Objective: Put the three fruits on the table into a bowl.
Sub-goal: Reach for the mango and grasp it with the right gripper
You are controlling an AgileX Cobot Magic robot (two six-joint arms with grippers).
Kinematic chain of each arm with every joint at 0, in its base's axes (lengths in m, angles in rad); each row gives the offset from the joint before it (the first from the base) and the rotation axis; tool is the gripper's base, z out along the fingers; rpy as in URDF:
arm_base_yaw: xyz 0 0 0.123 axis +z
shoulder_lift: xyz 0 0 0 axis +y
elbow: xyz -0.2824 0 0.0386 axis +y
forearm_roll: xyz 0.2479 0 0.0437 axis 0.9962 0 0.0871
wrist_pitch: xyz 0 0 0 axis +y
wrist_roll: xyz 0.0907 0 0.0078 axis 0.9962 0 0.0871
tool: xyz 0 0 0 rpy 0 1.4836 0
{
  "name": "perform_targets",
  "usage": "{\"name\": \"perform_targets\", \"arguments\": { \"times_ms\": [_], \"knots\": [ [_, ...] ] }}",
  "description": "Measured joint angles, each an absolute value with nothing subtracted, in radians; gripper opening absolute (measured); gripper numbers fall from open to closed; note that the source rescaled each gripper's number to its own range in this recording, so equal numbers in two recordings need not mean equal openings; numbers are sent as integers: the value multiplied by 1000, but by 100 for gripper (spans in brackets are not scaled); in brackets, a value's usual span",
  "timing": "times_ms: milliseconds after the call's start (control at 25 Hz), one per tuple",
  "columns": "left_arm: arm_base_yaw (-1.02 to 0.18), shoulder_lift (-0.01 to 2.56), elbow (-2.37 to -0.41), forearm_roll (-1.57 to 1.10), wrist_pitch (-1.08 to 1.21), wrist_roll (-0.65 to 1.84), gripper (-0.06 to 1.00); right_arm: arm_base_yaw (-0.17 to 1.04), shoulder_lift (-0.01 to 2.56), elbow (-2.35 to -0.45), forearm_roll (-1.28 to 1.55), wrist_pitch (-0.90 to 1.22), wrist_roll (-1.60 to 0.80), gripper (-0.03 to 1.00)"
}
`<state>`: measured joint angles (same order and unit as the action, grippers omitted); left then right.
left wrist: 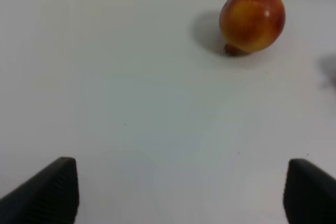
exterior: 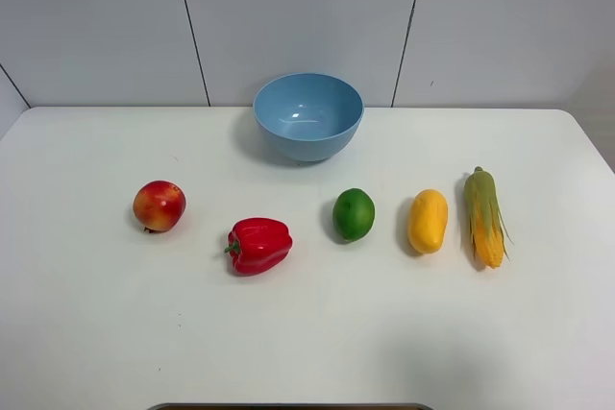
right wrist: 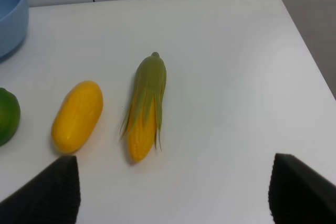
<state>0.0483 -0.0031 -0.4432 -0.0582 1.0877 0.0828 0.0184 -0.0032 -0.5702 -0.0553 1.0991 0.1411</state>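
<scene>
Two sets of jaws: neither showed from the high camera; each wrist view caught only two dark tips.
Left jaws: stood wide apart above bare tabletop [left wrist: 131, 119], with nothing between them.
Right jaws: also stood wide apart and held nothing, on the near side of the mango and the corn.
Red bell pepper [exterior: 259, 245]: lay nearest the front edge, on its side, left of centre.
Lime [exterior: 354, 214]: sat right of the pepper, clear of it.
Mango [exterior: 428, 221]: lay near the lime's right side without touching it, its long axis running front to back.
Corn cob [exterior: 485, 218]: lay beside the mango on the right, apart from it, with its green husk tip pointing away.
Apple-like fruit [exterior: 159, 205]: rested at the left end of the row, well apart from the pepper, ahead of the left jaws.
Bowl [exterior: 307, 146]: stood upright at the back centre of the tabletop, beyond the pepper and lime, with no fruit in it.
Wall: pale panels rose behind the bowl.
</scene>
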Motion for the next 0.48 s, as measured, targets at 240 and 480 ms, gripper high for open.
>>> {"name": "perform_targets", "arguments": {
  "times_ms": [240,480],
  "knots": [
    [48,-3,-443,-58,1088,83,16,18,-3,-570,-55,1099,141,38],
    [48,-3,-443,-58,1088,83,16,18,29,-573,-45,1075,141,38]
  ]
}}
